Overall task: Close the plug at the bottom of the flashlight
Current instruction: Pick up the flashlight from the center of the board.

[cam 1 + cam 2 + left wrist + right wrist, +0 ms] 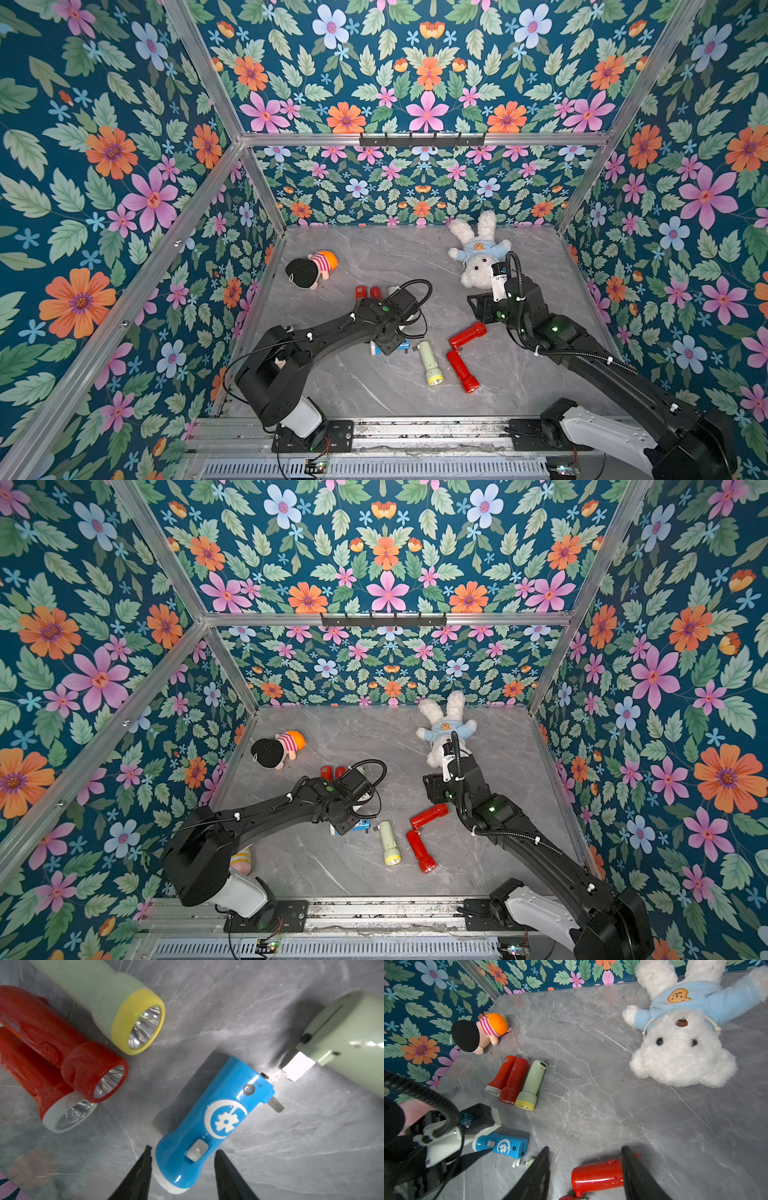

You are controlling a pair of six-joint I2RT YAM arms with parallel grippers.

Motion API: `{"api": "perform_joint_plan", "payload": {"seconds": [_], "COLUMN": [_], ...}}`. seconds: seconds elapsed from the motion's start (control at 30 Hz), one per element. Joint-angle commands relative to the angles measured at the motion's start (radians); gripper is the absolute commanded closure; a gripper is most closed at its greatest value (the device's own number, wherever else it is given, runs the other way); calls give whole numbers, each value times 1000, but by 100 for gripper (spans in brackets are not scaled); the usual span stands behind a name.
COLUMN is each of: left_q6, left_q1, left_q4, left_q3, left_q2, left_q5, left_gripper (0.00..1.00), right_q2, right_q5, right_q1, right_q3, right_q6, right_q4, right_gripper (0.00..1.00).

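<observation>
The left hand [182, 1149] is down at the desk [270, 1167] with one finger on each side of the head end of the blue flashlight [218, 1109]. It is set narrow, about as wide as that head, but the wrist view does not show whether the fingers actually press the plastic. Taking the flashlight by the head looks deliberate, since it leaves the tail, which points away from the hand, free to be worked. There the plug [276, 1105] sticks straight out of the bottom with its metal prong bare, so the closing is not yet done. The body will probably need pinning so it does not slide when the plug is pushed in. Just past the plug lies a pale green flashlight [353, 1039], its tail end nearest the blue one. Farther off, the right hand [585, 1147] hovers with fingers wide and nothing gripped, above the end of a red flashlight [598, 1178] lying on the desk. From there it could serve the red one or the blue plug; which cannot be told. Beyond the left hand a row of three flashlights [515, 1082] lies side by side, touching, apparently set aside. Farther off lies a doll [479, 1032], and just beyond the right hand a white plush rabbit [681, 1049].
</observation>
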Motion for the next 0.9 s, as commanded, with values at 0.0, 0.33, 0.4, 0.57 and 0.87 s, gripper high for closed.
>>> {"api": "perform_joint_plan", "payload": {"seconds": [0.0, 0.33, 0.4, 0.57, 0.87], "left_q6": [39, 49, 48, 49, 49], "left_q1": [0, 0, 0, -1, -1], "left_q4": [-17, -16, -24, -26, -37], "left_q3": [11, 1, 8, 14, 16], "left_q2": [10, 53, 74, 123, 111], "left_q5": [51, 95, 103, 98, 131], "left_gripper": [48, 45, 45, 45, 48], "right_q2": [-5, 9, 6, -3, -2], "right_q5": [-10, -37, -39, -42, -49], "right_q1": [-7, -28, -31, -42, -54], "right_q3": [-4, -4, -8, -20, -30], "right_q6": [15, 19, 20, 23, 27], "right_q4": [31, 37, 40, 40, 49], "right_gripper": [44, 44, 44, 43, 43]}}
